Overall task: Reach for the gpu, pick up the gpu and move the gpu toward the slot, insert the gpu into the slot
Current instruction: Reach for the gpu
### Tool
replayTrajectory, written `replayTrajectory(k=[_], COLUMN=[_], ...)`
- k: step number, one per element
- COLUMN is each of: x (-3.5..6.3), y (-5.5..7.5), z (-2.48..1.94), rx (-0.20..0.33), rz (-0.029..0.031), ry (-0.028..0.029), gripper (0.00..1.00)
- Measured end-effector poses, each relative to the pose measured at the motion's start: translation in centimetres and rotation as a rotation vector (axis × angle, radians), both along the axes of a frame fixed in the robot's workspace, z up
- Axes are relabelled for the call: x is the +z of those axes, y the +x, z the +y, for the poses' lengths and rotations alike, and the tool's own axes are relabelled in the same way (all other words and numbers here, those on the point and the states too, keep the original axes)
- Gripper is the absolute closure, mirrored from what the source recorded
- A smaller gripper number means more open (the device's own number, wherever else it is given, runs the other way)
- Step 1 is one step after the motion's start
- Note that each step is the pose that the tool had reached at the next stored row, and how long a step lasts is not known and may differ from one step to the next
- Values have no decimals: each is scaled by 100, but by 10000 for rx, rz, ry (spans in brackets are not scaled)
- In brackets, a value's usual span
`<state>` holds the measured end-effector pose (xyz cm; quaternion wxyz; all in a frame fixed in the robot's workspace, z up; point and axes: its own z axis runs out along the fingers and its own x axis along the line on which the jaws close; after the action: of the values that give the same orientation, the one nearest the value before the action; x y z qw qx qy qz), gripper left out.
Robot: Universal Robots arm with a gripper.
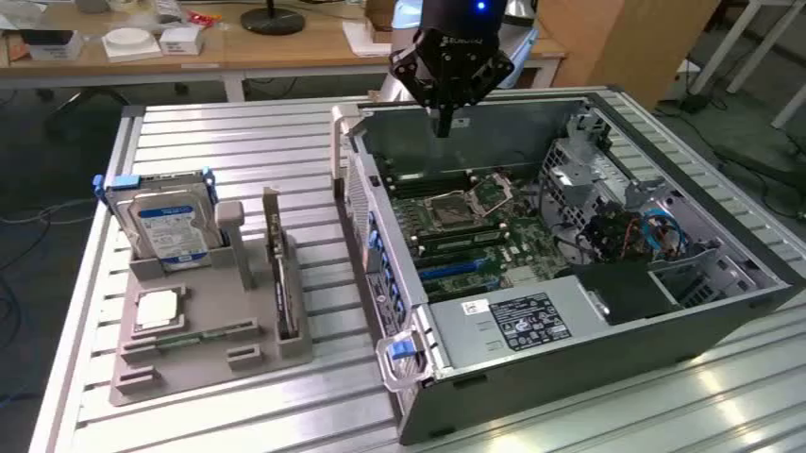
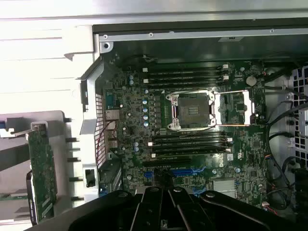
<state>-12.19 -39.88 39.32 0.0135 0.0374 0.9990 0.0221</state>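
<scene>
Big case, lid off, at the exterior view's right; grey holder just beside it carries gpu on edge, drive, chip; gripper hangs over case's far wall, jaws pinched together, empty, well apart from gpu; gpu likely light, stiff, fragile: grab bare top edge, not fan; case wall stands between

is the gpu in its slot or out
Out: the thin green circuit card stands on edge in the grey holder beside the open computer case.
</scene>
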Motion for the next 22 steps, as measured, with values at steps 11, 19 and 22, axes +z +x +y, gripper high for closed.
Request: replayTrajectory(k=[11, 19, 22], x=[0, 0, 0], y=[-6, -94, -141], z=[0, 0, 0], rx=[-3, -1, 0], rz=[-1, -1, -1], ry=[0, 0, 0], gripper=[90, 90, 90])
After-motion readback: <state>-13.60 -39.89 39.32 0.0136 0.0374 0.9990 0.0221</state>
